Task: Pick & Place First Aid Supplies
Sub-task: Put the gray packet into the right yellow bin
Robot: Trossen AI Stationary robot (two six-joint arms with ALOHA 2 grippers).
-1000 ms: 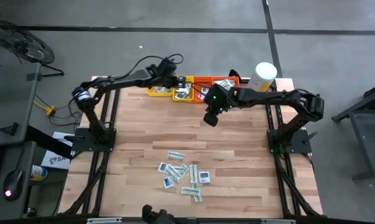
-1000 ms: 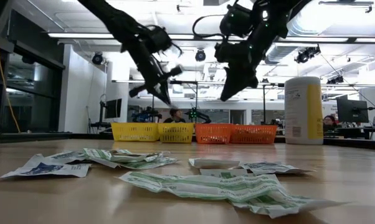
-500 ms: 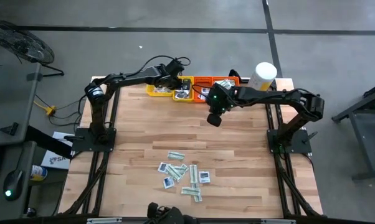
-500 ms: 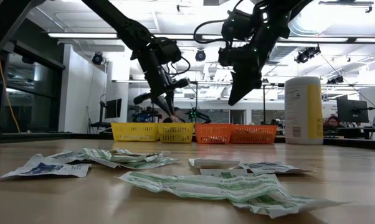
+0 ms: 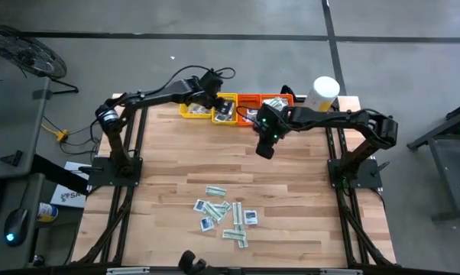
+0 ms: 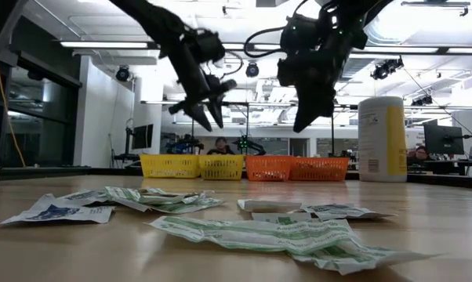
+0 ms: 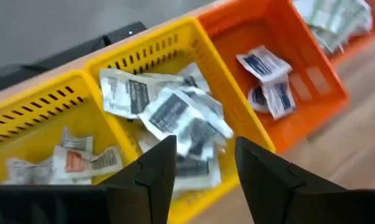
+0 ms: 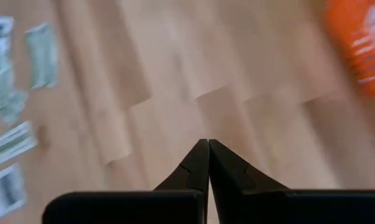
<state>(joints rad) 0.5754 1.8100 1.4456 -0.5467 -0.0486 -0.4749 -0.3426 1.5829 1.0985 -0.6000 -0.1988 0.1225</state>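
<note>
Hovering over yellow tray (image 7: pixel 144 68), left pincer (image 7: pixel 203 165) parted, empty, right pincer (image 8: pixel 207 163) closed

yellow trays (image 5: pixel 200 112) and orange trays (image 5: pixel 254 100) beside a white-and-yellow canister (image 5: pixel 322 94) on wooden table (image 5: pixel 184 156)

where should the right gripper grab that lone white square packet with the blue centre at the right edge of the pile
Judging from above, take the square packet by its right edge, coming straight down. It lies flat on the table, and that side faces bare wood, while green strips crowd its left. The right gripper is shut and must open first.
</note>
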